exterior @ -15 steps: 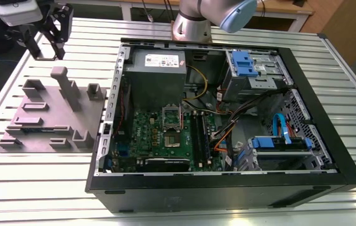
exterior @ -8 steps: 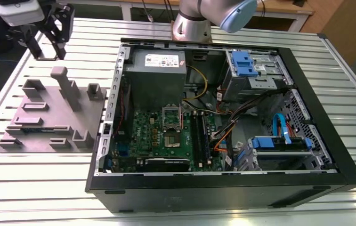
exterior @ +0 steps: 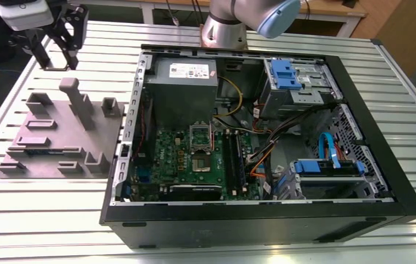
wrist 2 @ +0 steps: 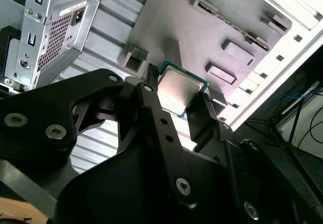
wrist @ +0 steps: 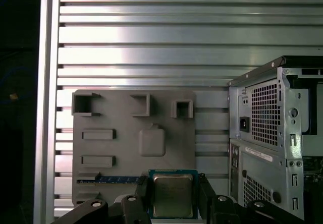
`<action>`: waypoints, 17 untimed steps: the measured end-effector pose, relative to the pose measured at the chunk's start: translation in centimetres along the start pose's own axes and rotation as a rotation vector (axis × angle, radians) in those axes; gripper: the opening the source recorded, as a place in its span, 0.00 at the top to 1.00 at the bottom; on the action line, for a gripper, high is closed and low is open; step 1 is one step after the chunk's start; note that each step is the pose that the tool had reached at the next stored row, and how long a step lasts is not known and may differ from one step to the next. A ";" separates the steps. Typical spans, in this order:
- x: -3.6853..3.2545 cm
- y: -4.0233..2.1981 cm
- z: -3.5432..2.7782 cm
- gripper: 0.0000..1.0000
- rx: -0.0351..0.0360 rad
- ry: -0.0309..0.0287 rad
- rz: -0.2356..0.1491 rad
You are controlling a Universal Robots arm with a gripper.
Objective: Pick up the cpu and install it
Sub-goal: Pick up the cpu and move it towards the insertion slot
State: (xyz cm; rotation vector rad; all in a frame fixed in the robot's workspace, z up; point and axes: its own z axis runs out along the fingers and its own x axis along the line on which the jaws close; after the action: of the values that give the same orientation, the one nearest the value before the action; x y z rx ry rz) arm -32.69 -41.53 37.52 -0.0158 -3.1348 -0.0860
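Observation:
The cpu (wrist: pixel 173 193) is a small square chip with a silver-grey metal top and a green rim. My gripper (wrist: pixel 173 198) is shut on it, one black finger (wrist: pixel 143 189) on each side. The second wrist view shows the cpu (wrist 2: pixel 179 89) clamped the same way in the gripper (wrist 2: pixel 177 102). In the exterior view the gripper (exterior: pixel 55 50) hangs at the far left, above the table behind the grey fixture plate (exterior: pixel 61 137). The green motherboard (exterior: pixel 193 159) with its open socket (exterior: pixel 201 144) lies inside the case, to the exterior view's right of the gripper.
The open black computer case (exterior: pixel 267 209) takes up the middle and right of the slatted metal table (exterior: pixel 47 220). The fixture plate (wrist: pixel 131 143) has raised holders, and a dark memory stick (wrist: pixel 108 179) lies on it. The arm's base (exterior: pixel 226 27) stands behind the case.

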 end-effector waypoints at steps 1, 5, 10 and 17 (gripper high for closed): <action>-0.03 0.00 0.00 0.53 0.0000 0.0000 0.000; -0.11 0.00 0.00 0.53 0.0000 -0.0001 0.000; -0.25 0.00 0.00 0.53 0.0000 -0.0001 0.000; -0.51 0.00 0.00 0.53 0.0000 0.0000 0.000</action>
State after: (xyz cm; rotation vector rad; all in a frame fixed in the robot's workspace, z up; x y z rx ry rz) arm -32.18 -41.53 37.52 -0.0158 -3.1348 -0.0860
